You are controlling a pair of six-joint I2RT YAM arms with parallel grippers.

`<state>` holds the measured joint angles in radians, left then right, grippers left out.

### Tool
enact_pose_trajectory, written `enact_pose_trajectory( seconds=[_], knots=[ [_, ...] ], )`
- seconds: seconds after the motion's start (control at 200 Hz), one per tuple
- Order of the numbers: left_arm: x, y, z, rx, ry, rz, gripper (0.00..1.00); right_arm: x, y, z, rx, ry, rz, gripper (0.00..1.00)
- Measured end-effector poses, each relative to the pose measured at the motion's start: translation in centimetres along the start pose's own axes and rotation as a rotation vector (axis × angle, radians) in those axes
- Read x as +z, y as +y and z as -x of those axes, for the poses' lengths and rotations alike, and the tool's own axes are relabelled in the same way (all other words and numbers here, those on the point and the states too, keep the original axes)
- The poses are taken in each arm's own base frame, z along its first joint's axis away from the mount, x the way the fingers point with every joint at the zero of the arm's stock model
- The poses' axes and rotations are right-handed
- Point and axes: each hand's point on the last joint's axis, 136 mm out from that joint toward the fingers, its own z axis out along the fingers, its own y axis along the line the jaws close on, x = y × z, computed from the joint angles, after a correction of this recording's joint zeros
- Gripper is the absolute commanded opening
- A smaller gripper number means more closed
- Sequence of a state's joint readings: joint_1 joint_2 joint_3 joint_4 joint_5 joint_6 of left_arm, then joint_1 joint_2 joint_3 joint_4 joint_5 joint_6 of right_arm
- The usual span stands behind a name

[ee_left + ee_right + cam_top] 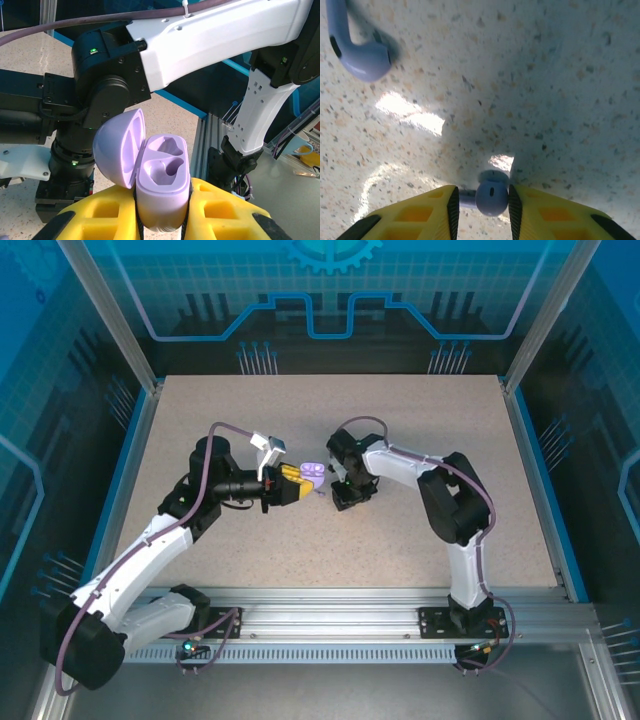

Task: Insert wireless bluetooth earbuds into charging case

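Note:
The charging case (162, 186) is pale lavender and stands upright with its lid (119, 147) hinged open to the left. Both of its wells are empty. My left gripper (162, 222) is shut on the case's lower body, holding it near the table's middle (312, 475). One lavender earbud (491, 198) lies on the table between the yellow fingers of my right gripper (482, 196). Its stem points left under the left finger, and a small gap shows on that side. A second earbud (362, 52) lies at the upper left of the right wrist view.
The speckled beige table (420, 440) is bordered by blue rails and clear walls. My right arm (400, 468) reaches in from the right, its wrist pointing down just right of the held case. The arm bases sit on the metal rail (330, 615) at the near edge.

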<state>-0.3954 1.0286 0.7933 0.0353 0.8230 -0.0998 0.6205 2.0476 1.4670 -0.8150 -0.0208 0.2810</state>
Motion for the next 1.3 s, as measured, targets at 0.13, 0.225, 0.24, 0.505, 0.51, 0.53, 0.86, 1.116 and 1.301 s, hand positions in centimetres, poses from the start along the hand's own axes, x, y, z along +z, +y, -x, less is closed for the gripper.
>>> enact_pose_trajectory(
  seconds=[0.13, 0.225, 0.24, 0.505, 0.51, 0.53, 0.86, 1.116, 1.301],
  knots=[
    [0.0, 0.0, 0.0, 0.000, 0.000, 0.000, 0.20, -0.2, 0.0, 1.1, -0.002, -0.023, -0.010, 0.35],
    [0.0, 0.0, 0.0, 0.000, 0.000, 0.000, 0.20, -0.6, 0.1, 1.6, -0.003, -0.037, -0.007, 0.36],
    [0.0, 0.0, 0.0, 0.000, 0.000, 0.000, 0.20, -0.6, 0.1, 1.6, -0.002, -0.038, -0.007, 0.37],
    [0.0, 0.0, 0.0, 0.000, 0.000, 0.000, 0.20, -4.0, -0.4, 1.7, 0.041, -0.116, 0.030, 0.46],
    [0.0, 0.0, 0.0, 0.000, -0.001, 0.000, 0.20, -4.1, -0.4, 1.7, 0.042, -0.118, 0.031, 0.46],
    [0.0, 0.0, 0.0, 0.000, -0.001, 0.001, 0.20, -4.5, -0.4, 1.6, 0.044, -0.128, 0.034, 0.47],
    [0.0, -0.1, 0.3, 0.009, -0.010, -0.005, 0.20, -5.3, -0.7, -0.5, 0.166, -0.141, 0.056, 0.41],
    [0.0, -0.1, 0.4, 0.012, -0.012, -0.006, 0.20, -4.1, -0.8, -0.8, 0.270, -0.130, 0.065, 0.43],
    [0.1, 0.1, 0.3, 0.008, -0.009, -0.005, 0.20, -2.4, -0.3, -0.9, 0.305, -0.095, 0.070, 0.42]
  ],
)
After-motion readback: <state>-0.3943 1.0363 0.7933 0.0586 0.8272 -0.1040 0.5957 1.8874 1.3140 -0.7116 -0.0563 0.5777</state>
